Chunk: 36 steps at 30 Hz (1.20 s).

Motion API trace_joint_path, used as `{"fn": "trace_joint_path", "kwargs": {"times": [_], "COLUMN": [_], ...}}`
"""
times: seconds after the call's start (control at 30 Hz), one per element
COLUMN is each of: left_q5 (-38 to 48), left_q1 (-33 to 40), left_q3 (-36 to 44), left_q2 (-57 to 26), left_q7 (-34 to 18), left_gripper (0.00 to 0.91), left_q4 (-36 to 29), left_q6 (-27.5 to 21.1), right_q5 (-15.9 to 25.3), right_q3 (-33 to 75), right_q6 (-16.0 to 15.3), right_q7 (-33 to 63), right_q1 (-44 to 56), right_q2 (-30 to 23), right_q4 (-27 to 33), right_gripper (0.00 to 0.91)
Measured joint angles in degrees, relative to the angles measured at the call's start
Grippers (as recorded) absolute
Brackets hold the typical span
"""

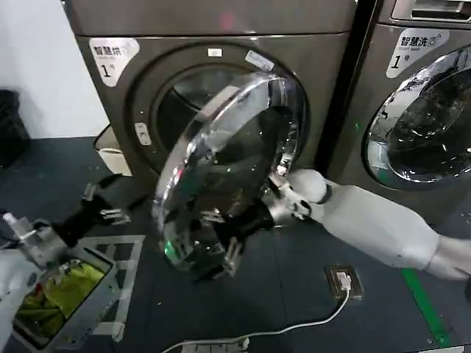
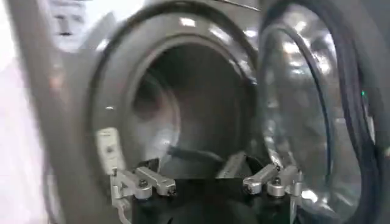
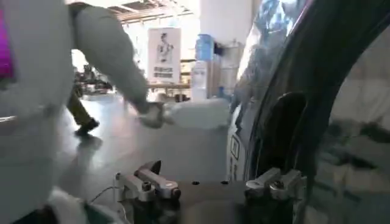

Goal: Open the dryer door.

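Dryer door (image 1: 221,169) stood half open | right gripper (image 1: 221,246) spread at its lower edge, nearer | left gripper (image 1: 103,206) spread, apart

The dryer (image 1: 213,73) is standing straight ahead of the robot, with a second machine (image 1: 419,110) sitting just beside it on the right. The dryer door (image 1: 221,169) is hanging swung out from the opening toward the robot, hinged on its right side. The right gripper (image 1: 221,243) is sitting low in front of the door's lower edge, its arm reaching in from the right. The left gripper (image 1: 103,206) is hovering to the left of the door, apart from it, facing the drum opening (image 2: 183,103). A basket (image 1: 59,301) is lying on the floor at the lower left, beneath the left arm. A cable (image 1: 294,327) is running across the floor in front of the door.
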<state>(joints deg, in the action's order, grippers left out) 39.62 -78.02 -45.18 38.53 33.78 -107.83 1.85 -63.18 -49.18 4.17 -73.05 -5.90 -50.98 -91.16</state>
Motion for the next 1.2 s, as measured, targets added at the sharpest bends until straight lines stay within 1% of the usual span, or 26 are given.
{"fn": "trace_joint_path", "kwargs": {"times": [0.17,0.33,0.53,0.7,0.8,0.9,1.03,1.2], "left_q5": [-0.3,-0.8,-5.7,-8.4,-8.5,-8.4,-8.6,-9.7], "left_q1": [1.8,3.8,6.5,9.5,11.6,14.1,18.0,22.2], "left_q3": [4.4,8.9,14.5,19.9,23.2,26.3,30.2,34.9], "left_q2": [-3.6,-5.4,-5.7,-5.3,-4.7,-4.1,-3.3,-2.1], "left_q7": [2.0,2.9,4.1,4.2,3.9,3.5,3.2,3.0], "left_gripper": [0.907,0.907,0.907,0.907,0.907,0.907,0.907,0.907], "left_q4": [1.5,1.1,-0.4,-2.0,-3.2,-3.9,-4.6,-5.6], "left_q6": [2.5,4.6,7.5,8.7,8.7,8.6,8.3,8.3], "right_q5": [0.0,0.0,-0.1,-0.3,-0.2,-0.2,-2.3,-2.4], "right_q3": [-0.2,0.2,1.6,5.9,10.5,15.8,23.9,35.7], "right_q6": [0.5,1.1,1.8,2.1,2.7,4.2,7.1,10.7], "right_q7": [-1.4,-2.4,-2.7,-3.6,-4.0,-3.5,-0.7,1.2], "right_q1": [0.5,1.4,3.3,7.0,11.5,17.0,24.6,35.2], "right_q2": [4.9,9.5,15.6,21.9,26.3,30.5,35.8,41.0], "right_q4": [-2.8,-5.4,-9.3,-12.5,-14.4,-15.2,-14.5,-9.7], "right_gripper": [0.907,0.907,0.907,0.907,0.907,0.907,0.907,0.907]}}
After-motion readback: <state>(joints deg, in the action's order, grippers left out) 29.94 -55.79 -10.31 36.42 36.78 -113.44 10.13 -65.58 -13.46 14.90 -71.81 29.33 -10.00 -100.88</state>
